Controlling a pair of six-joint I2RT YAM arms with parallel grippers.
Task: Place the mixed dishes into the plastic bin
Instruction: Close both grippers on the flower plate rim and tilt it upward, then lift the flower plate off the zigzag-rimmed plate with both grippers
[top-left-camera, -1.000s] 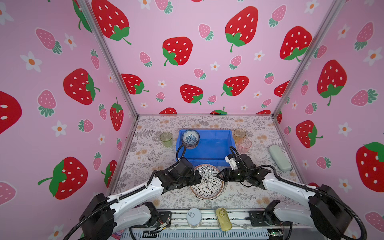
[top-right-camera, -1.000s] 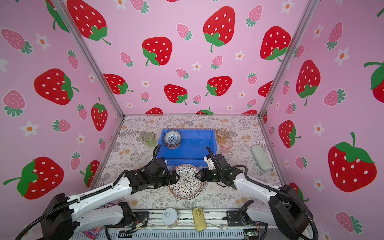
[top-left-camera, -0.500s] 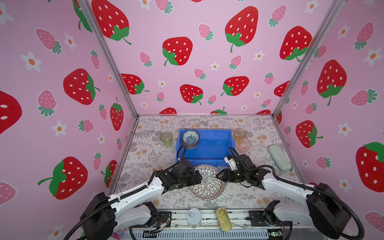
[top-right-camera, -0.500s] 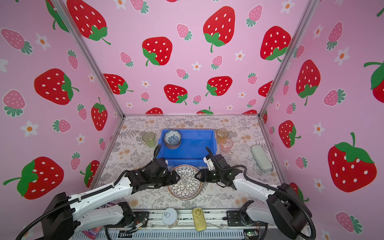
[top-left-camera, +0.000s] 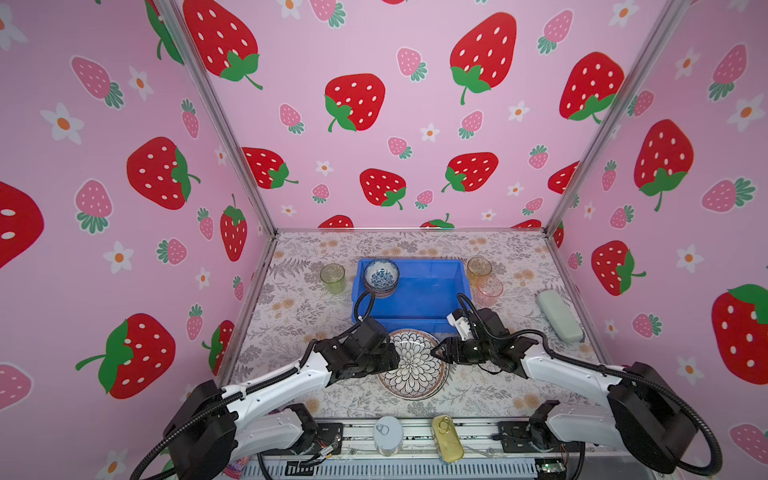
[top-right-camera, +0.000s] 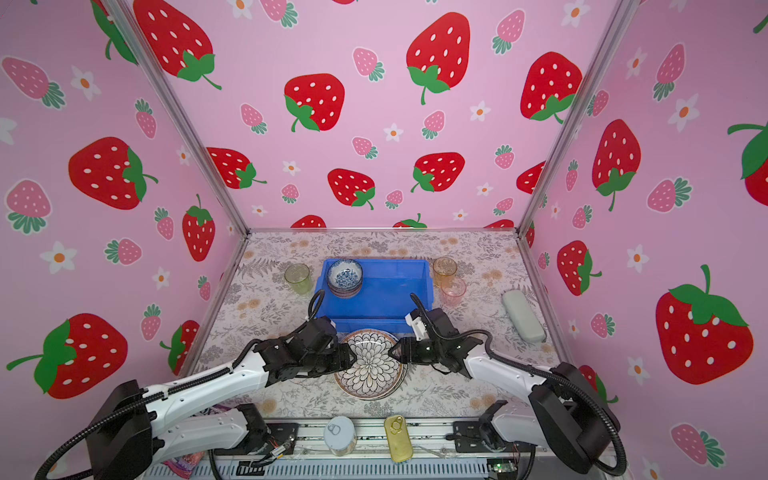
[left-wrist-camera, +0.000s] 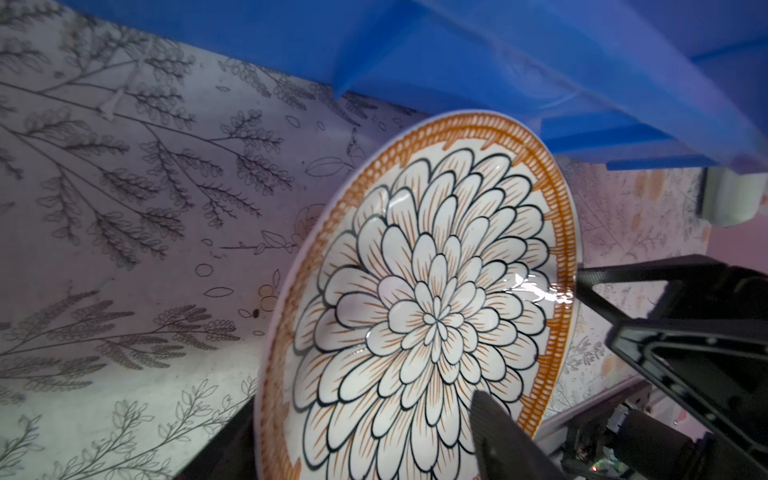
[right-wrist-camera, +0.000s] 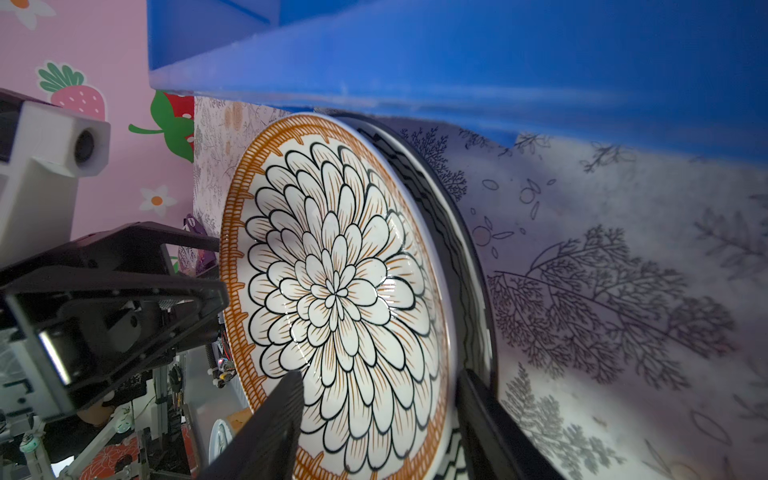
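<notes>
bin: blue bin (top-left-camera: 436, 293) at table (top-left-camera: 299, 316) rear centre; stacked bowls (top-left-camera: 381, 276) in its far-left corner, rest of floor bare
outside bin: green tumbler (top-left-camera: 332, 277) just left of it; amber tumbler (top-left-camera: 479, 268) and pink tumbler (top-left-camera: 489, 289) just right
petal plate: petal plate (top-left-camera: 413, 365) on table just in front of bin, lying on a wavy-rimmed plate (right-wrist-camera: 465, 266)
arms: both reach low, wrists turned inward, facing each other across the plate
left gripper: left gripper (top-left-camera: 395, 359) at plate's left rim, jaws either side of it, one finger (left-wrist-camera: 498, 432) over plate face; can't tell if pressing
right gripper: right gripper (top-left-camera: 435, 353) part open around plate's right rim, finger (right-wrist-camera: 274, 415) on face, other under rim
</notes>
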